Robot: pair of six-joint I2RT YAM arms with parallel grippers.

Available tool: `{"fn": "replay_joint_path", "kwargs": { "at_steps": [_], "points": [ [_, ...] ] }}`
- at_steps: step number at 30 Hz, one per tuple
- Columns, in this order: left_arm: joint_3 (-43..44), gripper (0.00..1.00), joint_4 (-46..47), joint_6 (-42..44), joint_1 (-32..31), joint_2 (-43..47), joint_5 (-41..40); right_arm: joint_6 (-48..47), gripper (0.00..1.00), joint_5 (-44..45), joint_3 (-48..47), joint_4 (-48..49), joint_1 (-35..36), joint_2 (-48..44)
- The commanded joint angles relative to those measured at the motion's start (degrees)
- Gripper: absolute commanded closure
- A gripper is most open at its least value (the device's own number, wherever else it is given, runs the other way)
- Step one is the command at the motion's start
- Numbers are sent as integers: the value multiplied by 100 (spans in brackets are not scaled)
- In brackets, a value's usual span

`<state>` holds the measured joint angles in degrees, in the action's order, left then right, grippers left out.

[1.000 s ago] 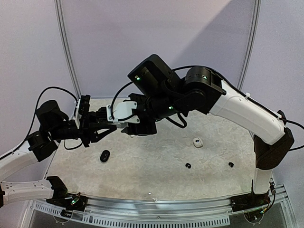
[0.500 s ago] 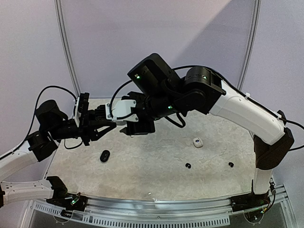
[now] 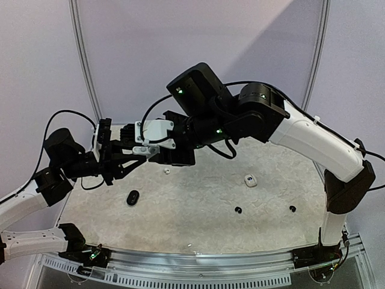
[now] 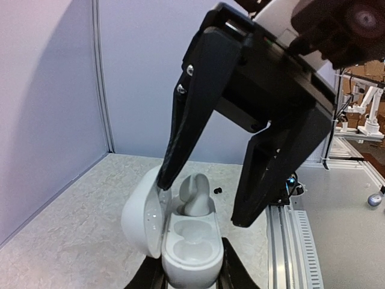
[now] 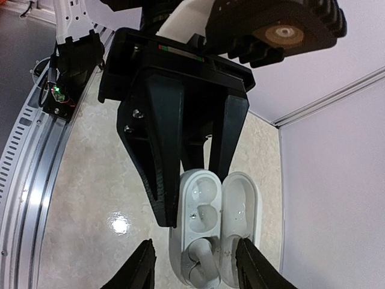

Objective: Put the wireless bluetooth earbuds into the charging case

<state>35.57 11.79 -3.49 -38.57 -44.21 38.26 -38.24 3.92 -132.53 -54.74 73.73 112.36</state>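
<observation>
Left fingers (image 4: 236, 278) are clamped narrow on the base of the white charging case (image 4: 192, 256) and hold it up in the air over the far-left part of the surface (image 3: 192, 229). The case's long axis runs straight away from those fingers toward the other arm. Its lid (image 4: 141, 217) is swung open to one side, so both wells face up.

Right fingers (image 4: 180, 138) come down over it from above, spread fairly wide and gripping nothing. One tip sits right at the lid's rim, the other just beside the opposite side of the case.

Between them a white earbud (image 4: 195, 194) stands in the well farther from the left fingers. It pokes up out of the well rather than lying flush, with its long axis roughly square to the case's face.

Down on the surface a second white earbud (image 3: 166, 170) lies toward the far-left, below the raised arms. It's too small to tell which way it points.

A black case (image 3: 133, 197) sits near the left edge and a white case (image 3: 250, 180) sits right of the middle. Two black earbuds (image 3: 238, 209) (image 3: 292, 208) lie well apart in the near-right part.
</observation>
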Motion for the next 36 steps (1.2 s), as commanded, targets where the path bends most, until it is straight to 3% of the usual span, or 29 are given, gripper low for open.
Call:
{"fn": "replay_joint_path", "kwargs": {
  "at_steps": [1, 5, 11, 36],
  "points": [
    [-105, 100, 10, 3, -20, 111, 349, 200, 59, 52, 44, 351, -160, -214],
    [-110, 100, -2, 36, -19, 114, 357, 238, 74, -24, 48, 378, -168, -277],
    [-84, 100, -23, 92, -19, 125, 358, 303, 83, -97, 69, 249, -178, -293],
    [33, 100, 175, -35, 33, 123, 314, 297, 95, -886, 412, 151, -309, -309]
  ]
}}
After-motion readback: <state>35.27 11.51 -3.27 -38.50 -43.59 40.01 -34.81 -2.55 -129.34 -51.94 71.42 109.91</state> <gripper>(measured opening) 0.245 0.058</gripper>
